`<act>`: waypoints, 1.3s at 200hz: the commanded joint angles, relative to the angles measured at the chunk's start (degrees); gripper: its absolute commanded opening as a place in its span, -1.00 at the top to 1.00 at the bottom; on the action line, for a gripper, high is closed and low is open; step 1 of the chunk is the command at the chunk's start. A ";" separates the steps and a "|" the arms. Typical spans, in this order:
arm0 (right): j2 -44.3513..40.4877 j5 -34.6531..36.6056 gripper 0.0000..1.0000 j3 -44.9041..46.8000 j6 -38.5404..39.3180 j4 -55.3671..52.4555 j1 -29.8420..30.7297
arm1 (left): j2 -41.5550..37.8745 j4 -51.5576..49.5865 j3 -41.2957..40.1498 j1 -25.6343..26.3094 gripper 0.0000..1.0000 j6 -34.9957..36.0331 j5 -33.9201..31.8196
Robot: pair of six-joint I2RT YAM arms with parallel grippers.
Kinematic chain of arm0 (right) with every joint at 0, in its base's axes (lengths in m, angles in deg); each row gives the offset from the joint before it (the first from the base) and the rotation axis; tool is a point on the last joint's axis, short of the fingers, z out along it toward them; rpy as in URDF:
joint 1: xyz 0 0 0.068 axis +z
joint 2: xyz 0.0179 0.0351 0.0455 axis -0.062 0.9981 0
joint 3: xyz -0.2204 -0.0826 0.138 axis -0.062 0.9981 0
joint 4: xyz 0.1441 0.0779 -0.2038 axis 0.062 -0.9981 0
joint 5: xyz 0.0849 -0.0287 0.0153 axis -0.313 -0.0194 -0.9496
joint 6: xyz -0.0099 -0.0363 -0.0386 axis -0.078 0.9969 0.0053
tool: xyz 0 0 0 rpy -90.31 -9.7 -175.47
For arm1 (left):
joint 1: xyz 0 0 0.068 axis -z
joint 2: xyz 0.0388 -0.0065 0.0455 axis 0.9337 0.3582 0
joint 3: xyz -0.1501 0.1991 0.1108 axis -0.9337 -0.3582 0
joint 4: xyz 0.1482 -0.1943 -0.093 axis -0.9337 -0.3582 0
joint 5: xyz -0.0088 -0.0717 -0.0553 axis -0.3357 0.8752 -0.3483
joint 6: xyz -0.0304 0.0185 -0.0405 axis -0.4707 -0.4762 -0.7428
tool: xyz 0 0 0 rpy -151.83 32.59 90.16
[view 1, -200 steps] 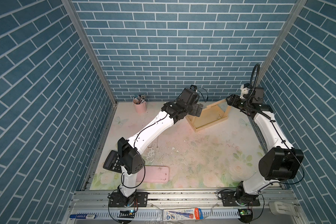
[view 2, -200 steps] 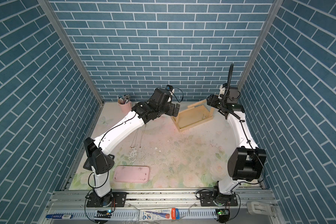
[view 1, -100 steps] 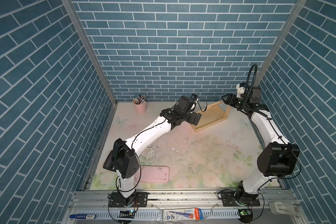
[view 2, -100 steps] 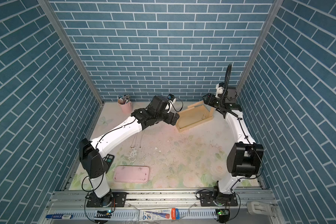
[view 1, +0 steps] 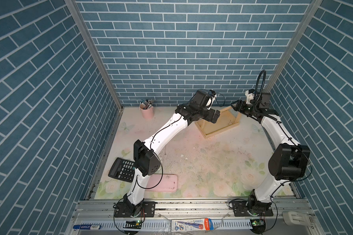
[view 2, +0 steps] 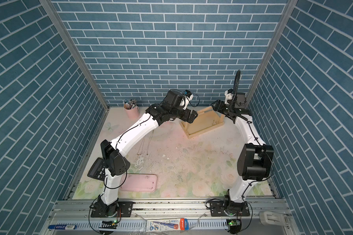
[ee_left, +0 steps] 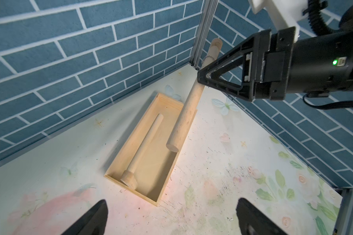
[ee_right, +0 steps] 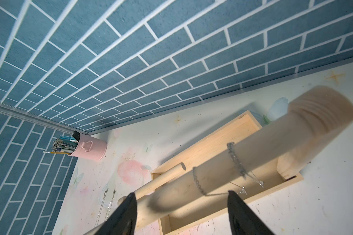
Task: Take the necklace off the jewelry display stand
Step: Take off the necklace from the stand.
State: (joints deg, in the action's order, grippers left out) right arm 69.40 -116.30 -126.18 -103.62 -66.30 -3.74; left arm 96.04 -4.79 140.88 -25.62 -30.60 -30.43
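I see the walls (view 1: 192, 50) in blue brick pattern with white joints. The worktop (view 1: 212, 162) is pale with pink roses, green leaves and butterflies. The stand (view 1: 218, 126) is pale bare wood; its chains (ee_right: 235, 160) are silver. The cup (view 1: 146, 110) and tray (view 2: 139, 183) are pink. The calculator (view 1: 121, 167) is black with pale keys.

Robot test cell in a lab, blue brick-print walls (view 1: 192, 50) on three sides, floral-print worktop (view 1: 212, 166), two arms bolted to an aluminium rail (view 1: 192, 205)
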 commanded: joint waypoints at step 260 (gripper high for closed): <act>0.02 -16.90 0.09 7.64 -1.18 19.23 -2.98 | 5.14 -4.42 6.30 -0.85 -0.99 -4.37 12.03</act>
State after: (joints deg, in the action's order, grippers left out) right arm 70.23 -130.53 -118.80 -104.65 -50.14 -6.58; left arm 100.67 -8.40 145.67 -26.14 -34.64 -19.42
